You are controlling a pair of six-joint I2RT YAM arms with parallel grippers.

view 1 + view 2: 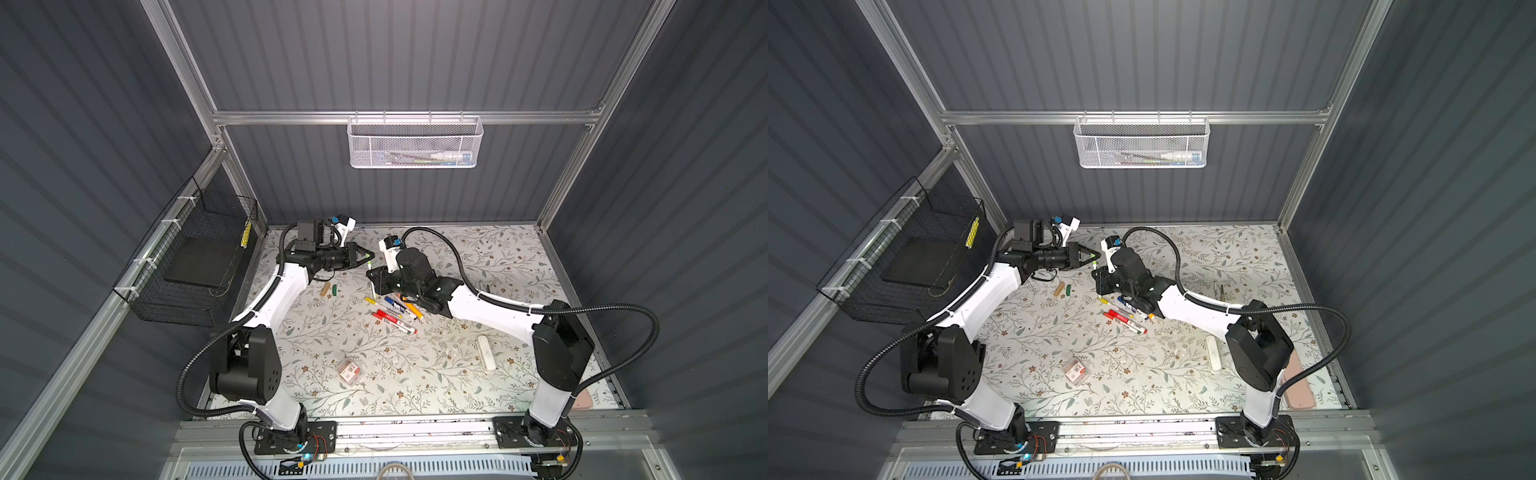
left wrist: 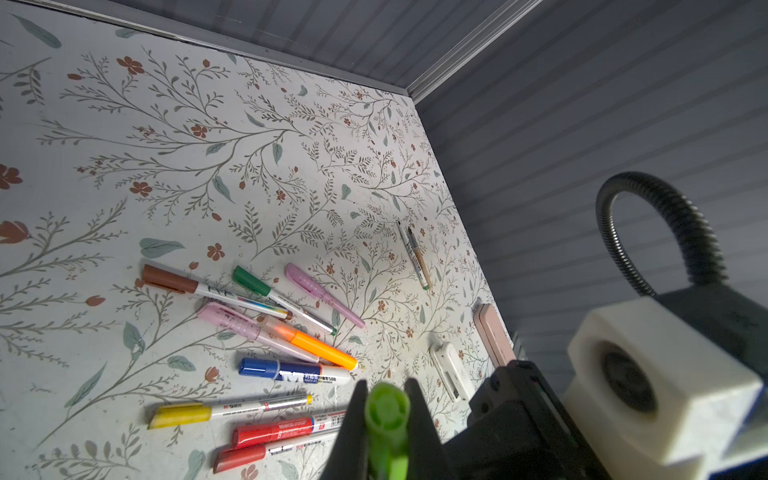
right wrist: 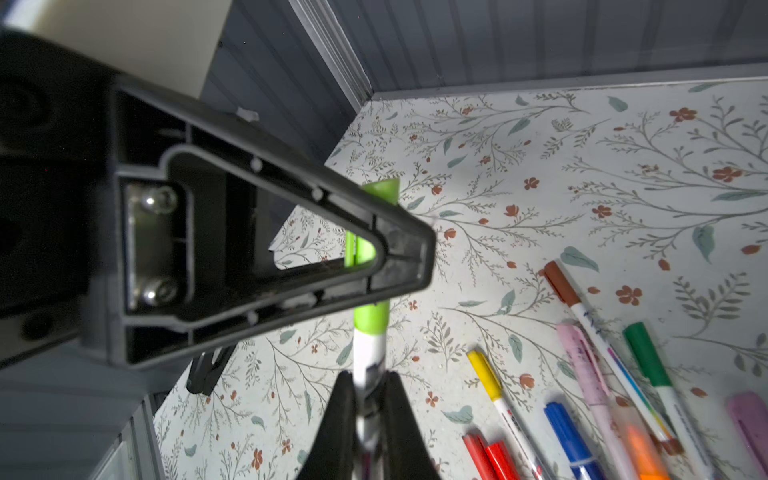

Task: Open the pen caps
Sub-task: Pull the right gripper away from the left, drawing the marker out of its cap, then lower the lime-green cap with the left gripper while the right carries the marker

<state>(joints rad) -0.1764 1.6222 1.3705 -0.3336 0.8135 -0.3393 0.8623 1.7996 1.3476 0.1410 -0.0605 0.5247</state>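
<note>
A pen with a light-green cap [image 2: 387, 415] and white body [image 3: 369, 353] hangs above the table between both arms. My left gripper [image 2: 386, 390] is shut on the cap, and one of its fingers [image 3: 399, 245] crosses the right wrist view. My right gripper [image 3: 370, 382] is shut on the white body just below the cap [image 3: 371, 318]. In both top views the two grippers [image 1: 368, 255] [image 1: 1100, 278] meet near the table's back middle. Loose tan [image 1: 326, 289] and green [image 1: 333, 289] pen caps lie under the left arm. Several capped pens [image 1: 392, 309] lie under the right gripper.
A white oblong case [image 1: 486, 354] and a pink flat object [image 1: 1298, 382] lie at the right. A small clear box [image 1: 351, 370] sits front centre. Two thin pens [image 2: 415, 257] lie near the right wall. A black wire basket [image 1: 199, 257] hangs on the left wall.
</note>
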